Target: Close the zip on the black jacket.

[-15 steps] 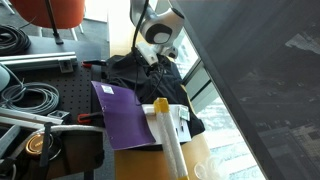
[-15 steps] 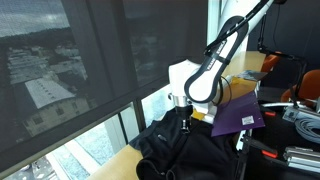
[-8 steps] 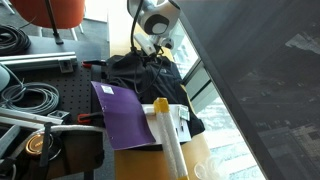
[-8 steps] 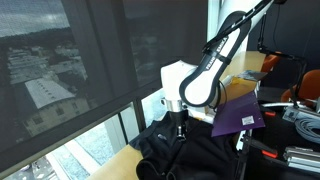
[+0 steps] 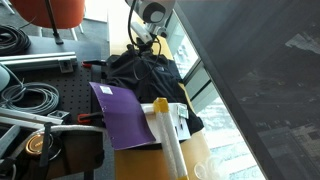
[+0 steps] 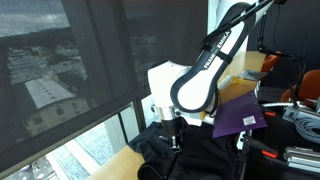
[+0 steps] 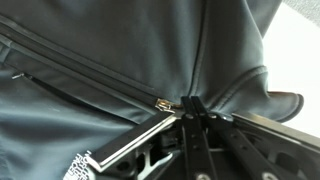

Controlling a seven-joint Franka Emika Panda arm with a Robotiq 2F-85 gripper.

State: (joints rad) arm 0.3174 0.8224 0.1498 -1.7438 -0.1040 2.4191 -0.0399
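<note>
As the black jacket [image 7: 110, 40] is lying spread out, the gripper [image 7: 189, 106] is pinching the zip [image 7: 165, 103] at its slider, fingers closed tight, apparently to drag it shut.

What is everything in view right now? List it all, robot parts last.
black jacket: one, black, spread out under the gripper in both exterior views.
zip: one, dark with a silver slider, running across the jacket front in the wrist view.
purple folder: one, purple, lying partly on the jacket.
cream roll: one, pale yellow, next to the folder.
cables: several coils, black and grey, beyond the folder, away from the jacket.
chairs: more than one, orange, in the background.
arm: one, white and black, reaching over the jacket.
gripper: one, black, apparently closed at the zip's slider.
</note>
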